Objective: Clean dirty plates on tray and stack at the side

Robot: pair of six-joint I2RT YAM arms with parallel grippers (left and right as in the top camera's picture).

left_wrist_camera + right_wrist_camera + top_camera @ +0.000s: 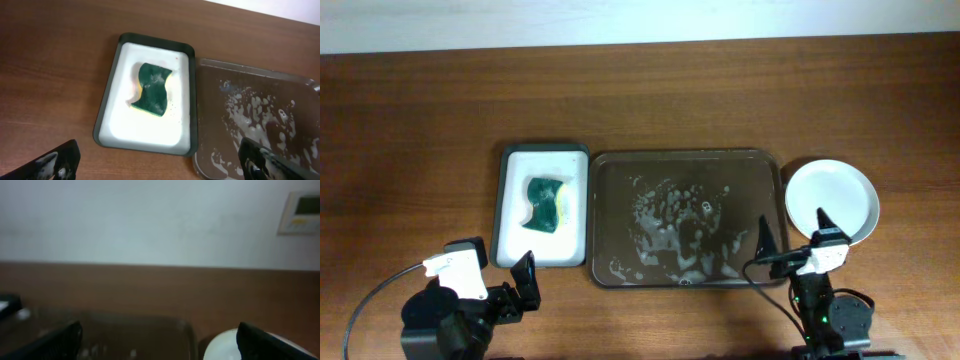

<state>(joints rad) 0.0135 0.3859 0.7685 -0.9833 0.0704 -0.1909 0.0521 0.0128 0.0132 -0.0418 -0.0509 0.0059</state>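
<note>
The dark brown tray (616, 196) lies mid-table, with soapy foam flecks across it and no plate on it. A round white plate (832, 198) rests on the table just right of the tray; I cannot tell whether more plates lie under it. My right gripper (795, 240) hovers open at the tray's near right corner, its right finger over the plate's near edge. The right wrist view shows the plate (222, 347) low right and the tray (135, 332), blurred. My left gripper (492, 266) stands open near the front edge, below the sponge tray, holding nothing.
A smaller white-lined sponge tray (515, 172) sits directly left of the brown tray, holding a green and yellow sponge (546, 203). In the left wrist view, sponge tray (120, 120), sponge (152, 90) and brown tray (215, 110) lie ahead of the open left gripper (157, 165).
</note>
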